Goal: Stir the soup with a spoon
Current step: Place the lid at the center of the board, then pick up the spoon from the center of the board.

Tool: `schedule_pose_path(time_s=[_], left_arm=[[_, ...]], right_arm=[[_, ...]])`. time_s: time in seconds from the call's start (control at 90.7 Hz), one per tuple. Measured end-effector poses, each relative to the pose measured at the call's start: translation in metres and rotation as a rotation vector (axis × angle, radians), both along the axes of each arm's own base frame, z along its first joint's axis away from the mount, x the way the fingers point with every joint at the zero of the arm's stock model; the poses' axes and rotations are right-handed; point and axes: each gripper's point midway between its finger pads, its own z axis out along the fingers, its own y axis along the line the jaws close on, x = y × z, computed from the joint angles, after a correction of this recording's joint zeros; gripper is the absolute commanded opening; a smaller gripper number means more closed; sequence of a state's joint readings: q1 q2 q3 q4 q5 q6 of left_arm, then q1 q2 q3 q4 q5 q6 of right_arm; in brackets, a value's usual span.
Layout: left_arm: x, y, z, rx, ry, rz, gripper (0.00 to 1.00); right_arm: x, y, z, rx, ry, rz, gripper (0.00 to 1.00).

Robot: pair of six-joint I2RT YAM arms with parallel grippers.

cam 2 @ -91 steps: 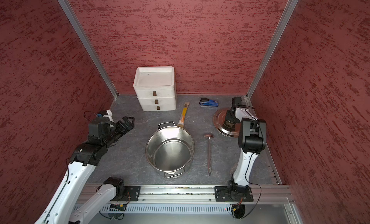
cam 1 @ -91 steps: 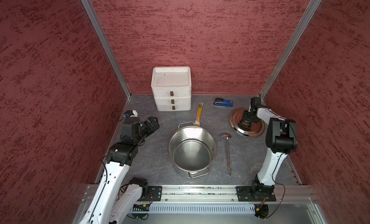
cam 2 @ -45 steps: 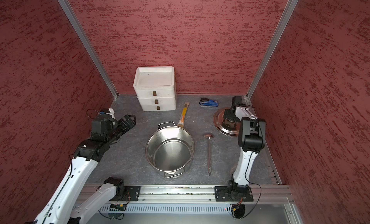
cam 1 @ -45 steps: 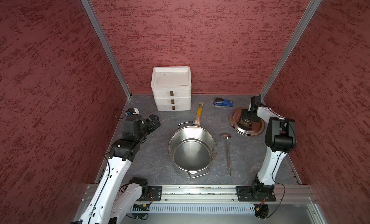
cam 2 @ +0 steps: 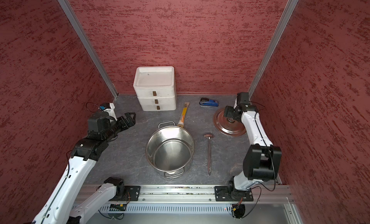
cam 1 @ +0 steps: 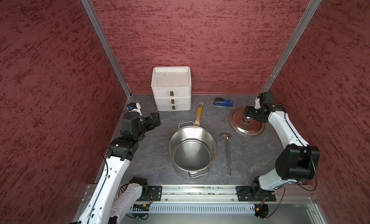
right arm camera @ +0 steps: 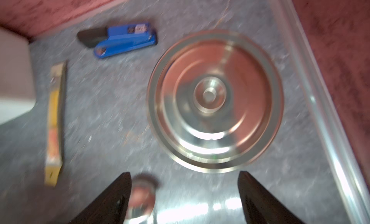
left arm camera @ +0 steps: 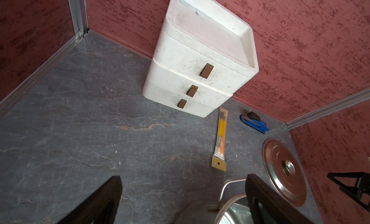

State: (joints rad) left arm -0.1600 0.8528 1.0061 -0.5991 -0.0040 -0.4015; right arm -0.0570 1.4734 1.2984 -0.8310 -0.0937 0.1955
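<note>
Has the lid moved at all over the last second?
No. The lid sits where it was, its rim just as near the blue stapler as before.

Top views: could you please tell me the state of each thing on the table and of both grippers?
pot: upright, uncovered, no soup visible.
lid: off the pot, flat on the table, knob up.
ladle: flat on the table beside the pot, unheld.
drawer unit: all three drawers shut.
left gripper: open, empty.
right gripper: open, empty, near the lid.
</note>
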Motion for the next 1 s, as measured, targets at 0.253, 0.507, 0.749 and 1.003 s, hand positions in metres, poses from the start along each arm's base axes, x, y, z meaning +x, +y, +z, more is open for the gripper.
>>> schedule_pose_path(time_s=[0.253,0.507,0.749,1.003], left_arm=[[0.009,-0.027,0.018,0.082,-0.142,-0.196,1.00],[0.015,-0.065,0.033,0.120,-0.268,-0.391,1.00],[0.009,-0.099,0.031,0.142,-0.285,-0.535,1.00],[-0.006,-0.107,0.033,0.163,-0.285,-0.582,1.00]], right_arm=[[-0.137,0.082,-0.051,0.151,0.259,0.155,0.74],[-0.175,0.117,-0.096,0.304,0.381,0.164,0.68],[-0.154,0.130,-0.119,0.348,0.385,0.174,0.64],[-0.137,0.132,-0.141,0.335,0.394,0.189,0.53]])
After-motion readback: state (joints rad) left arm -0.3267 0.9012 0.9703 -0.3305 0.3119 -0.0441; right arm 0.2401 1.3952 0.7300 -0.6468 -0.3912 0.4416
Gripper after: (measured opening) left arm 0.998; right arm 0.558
